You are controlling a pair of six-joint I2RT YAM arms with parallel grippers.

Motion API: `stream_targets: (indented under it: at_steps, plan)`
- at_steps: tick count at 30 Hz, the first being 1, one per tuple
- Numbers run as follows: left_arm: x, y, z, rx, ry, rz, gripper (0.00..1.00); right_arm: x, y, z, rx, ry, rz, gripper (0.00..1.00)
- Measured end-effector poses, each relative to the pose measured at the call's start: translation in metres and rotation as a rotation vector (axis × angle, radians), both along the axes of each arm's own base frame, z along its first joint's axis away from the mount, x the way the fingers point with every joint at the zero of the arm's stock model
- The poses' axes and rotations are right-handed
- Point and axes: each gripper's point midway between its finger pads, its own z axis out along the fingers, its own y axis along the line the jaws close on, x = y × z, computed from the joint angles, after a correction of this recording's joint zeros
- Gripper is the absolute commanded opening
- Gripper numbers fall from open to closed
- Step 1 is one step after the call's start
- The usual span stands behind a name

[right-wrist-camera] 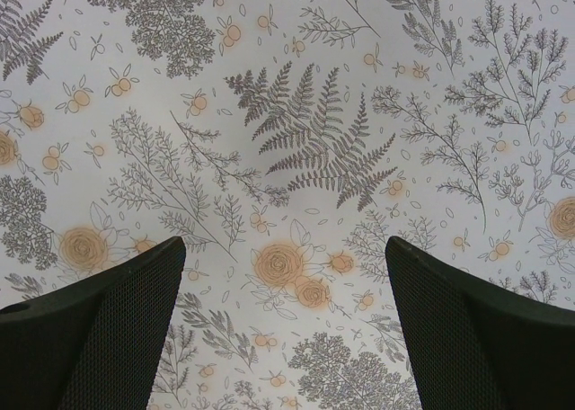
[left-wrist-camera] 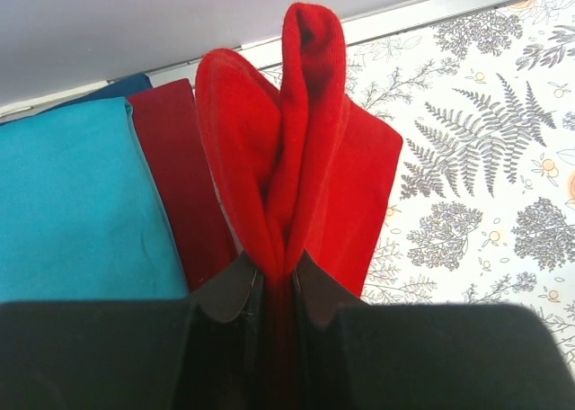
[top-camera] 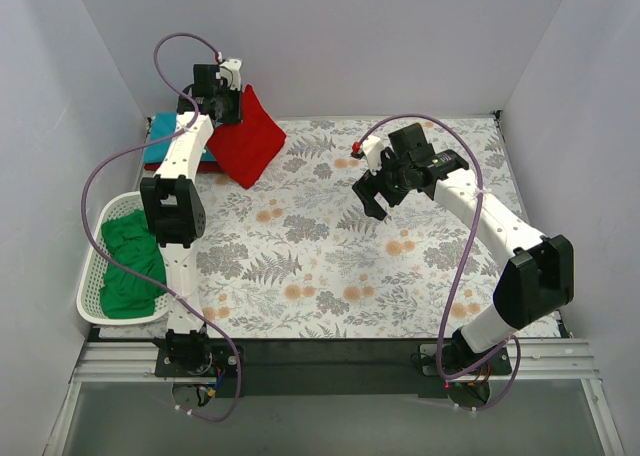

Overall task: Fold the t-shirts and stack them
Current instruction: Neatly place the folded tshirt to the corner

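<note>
Left wrist cam: left gripper (left-wrist-camera: pixel 274 280) is pinched tight on a fold of the bright red shirt (left-wrist-camera: pixel 305 149) at the back-left corner of the table, right next to the teal shirt (left-wrist-camera: pixel 81 203) + dark red shirt (left-wrist-camera: pixel 184 185). Meanwhile the right gripper (right-wrist-camera: pixel 283 245) is spread wide over the flowery cloth (right-wrist-camera: pixel 296 140) mid-table, and the green shirt (top-camera: pixel 130 261) sits in the white basket (top-camera: pixel 92 301) on the left, fwiw.

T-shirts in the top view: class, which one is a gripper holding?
The bright red t-shirt, pinched in the left gripper. The teal t-shirt and dark red t-shirt lie flat beside it; the green t-shirt sits in the basket.
</note>
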Motion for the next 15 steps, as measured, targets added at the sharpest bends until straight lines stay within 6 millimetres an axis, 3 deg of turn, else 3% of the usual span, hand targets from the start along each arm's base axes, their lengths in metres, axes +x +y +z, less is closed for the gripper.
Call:
stream_targets:
  at_steps: [6,15]
  plan:
    - [0.002,0.002,0.007,0.018,-0.019,-0.005,0.00,0.000,0.000,0.000,-0.002,0.000,0.003,0.98]
    - [-0.003,0.002,0.054,0.011,-0.100,-0.004,0.00,0.000,0.000,0.000,-0.003,0.000,0.003,0.98]
